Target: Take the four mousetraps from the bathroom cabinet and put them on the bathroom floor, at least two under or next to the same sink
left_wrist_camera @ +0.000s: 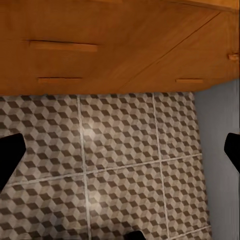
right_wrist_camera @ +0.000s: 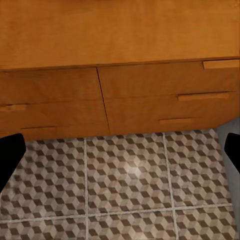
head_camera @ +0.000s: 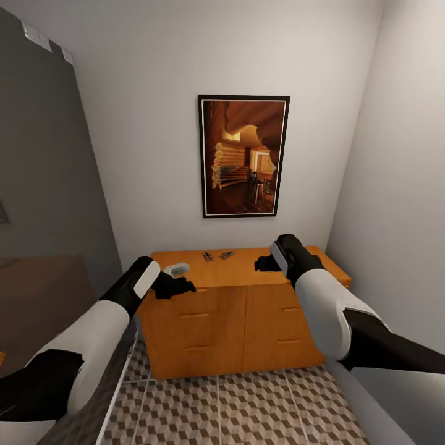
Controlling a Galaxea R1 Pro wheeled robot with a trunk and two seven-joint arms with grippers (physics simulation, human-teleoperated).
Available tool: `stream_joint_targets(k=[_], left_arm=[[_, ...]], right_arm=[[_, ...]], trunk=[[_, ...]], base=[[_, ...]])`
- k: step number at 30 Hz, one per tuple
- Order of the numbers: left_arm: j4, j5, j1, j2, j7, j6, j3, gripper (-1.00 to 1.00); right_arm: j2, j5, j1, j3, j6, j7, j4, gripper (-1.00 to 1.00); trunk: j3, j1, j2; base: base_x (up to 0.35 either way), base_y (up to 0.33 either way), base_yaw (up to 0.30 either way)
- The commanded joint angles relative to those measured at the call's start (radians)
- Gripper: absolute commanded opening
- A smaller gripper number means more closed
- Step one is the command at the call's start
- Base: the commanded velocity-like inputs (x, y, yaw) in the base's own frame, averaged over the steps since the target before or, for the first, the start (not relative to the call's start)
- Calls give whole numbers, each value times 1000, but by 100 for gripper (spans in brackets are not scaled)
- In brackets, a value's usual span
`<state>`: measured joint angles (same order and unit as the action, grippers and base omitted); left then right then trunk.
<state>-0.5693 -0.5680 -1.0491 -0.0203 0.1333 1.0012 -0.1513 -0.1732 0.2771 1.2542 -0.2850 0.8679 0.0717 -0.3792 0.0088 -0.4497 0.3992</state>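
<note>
Mousetraps, small flat tan boards with dark metal parts [head_camera: 217, 255], are lying on the low orange-brown wooden cabinet [head_camera: 241, 321], both hands [head_camera: 179, 286] [head_camera: 264, 264] hovering wide open.

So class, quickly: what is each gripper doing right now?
Left gripper: open, holding nothing.
Right gripper: open, holding nothing.
</note>
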Motion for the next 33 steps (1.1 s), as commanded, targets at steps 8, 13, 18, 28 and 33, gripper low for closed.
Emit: stream_joint_targets(k=[8,13,18,28,33], left_arm=[[22,-7,-55,-26,20,12,-4,100],[33,-6,-65,-31,22,13,-6,100],[44,-6,-68,-33,24,12,-8,100],[47,-6,-68,-41,26,9,-9,100],[48,-5,-68,-44,32,7,-10,100]], right_arm=[[-1,-84,77,-8,17,5,1,100],[-1,-107,101,-8,20,6,7,100],[-1,-115,108,-9,20,6,23,100],[-1,-182,110,-9,19,7,66,100],[-1,-244,110,-10,12,134,103,100]], trunk=[[-1,0,1],[-1,0,1],[-1,0,1],[-1,0,1],[-1,0,1]], base=[[0,0,0],[0,0,0],[0,0,0],[0,0,0],[0,0,0]])
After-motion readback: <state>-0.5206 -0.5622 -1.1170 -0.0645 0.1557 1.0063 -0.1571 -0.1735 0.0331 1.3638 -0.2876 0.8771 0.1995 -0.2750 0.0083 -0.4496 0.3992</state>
